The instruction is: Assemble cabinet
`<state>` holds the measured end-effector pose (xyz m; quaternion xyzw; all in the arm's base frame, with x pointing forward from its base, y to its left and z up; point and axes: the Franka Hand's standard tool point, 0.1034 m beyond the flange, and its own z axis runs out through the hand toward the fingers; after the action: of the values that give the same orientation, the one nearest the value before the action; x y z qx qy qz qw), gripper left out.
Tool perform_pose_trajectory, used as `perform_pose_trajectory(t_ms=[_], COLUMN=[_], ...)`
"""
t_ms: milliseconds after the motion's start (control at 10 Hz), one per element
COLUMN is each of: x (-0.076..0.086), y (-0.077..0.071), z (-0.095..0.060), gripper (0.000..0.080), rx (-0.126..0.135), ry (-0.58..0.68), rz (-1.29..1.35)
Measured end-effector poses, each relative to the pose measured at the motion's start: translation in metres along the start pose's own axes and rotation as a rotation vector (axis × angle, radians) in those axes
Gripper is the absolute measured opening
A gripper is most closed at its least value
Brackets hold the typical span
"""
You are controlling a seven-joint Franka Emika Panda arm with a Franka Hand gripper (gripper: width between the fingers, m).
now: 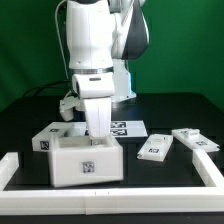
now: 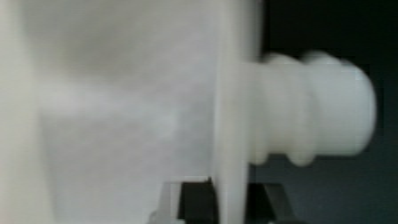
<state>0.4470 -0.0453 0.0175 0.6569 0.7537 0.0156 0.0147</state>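
In the exterior view the white box-shaped cabinet body [image 1: 86,160], with a tag on its front, stands at the front left of the black table. My gripper [image 1: 97,100] is right above it, shut on one of the box's upright walls. In the wrist view the box's inside fills the left half of the picture. The wall's thin edge runs between my two dark fingers [image 2: 196,203], and the gripper [image 2: 231,200] is closed on it. A ribbed white knob [image 2: 320,108] sticks out from the wall's side.
Two loose white tagged parts lie to the exterior view's right, one near [image 1: 155,146] and one farther [image 1: 195,140]. Another tagged part [image 1: 50,136] lies left of the box. The marker board [image 1: 124,127] lies behind. A low white rail [image 1: 208,170] edges the table.
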Motion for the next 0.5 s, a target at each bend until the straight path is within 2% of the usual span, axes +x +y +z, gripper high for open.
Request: perform_pose_trajectory(t_ms=[100,500], x=[-0.0002,-0.0006], y=[-0.0003,-0.0004], z=[0.0001,0.0001], gripper=[0.0036,0.0035], rx=[0.0,0.001], ry=[0.0,0.0], rz=[0.001,0.002])
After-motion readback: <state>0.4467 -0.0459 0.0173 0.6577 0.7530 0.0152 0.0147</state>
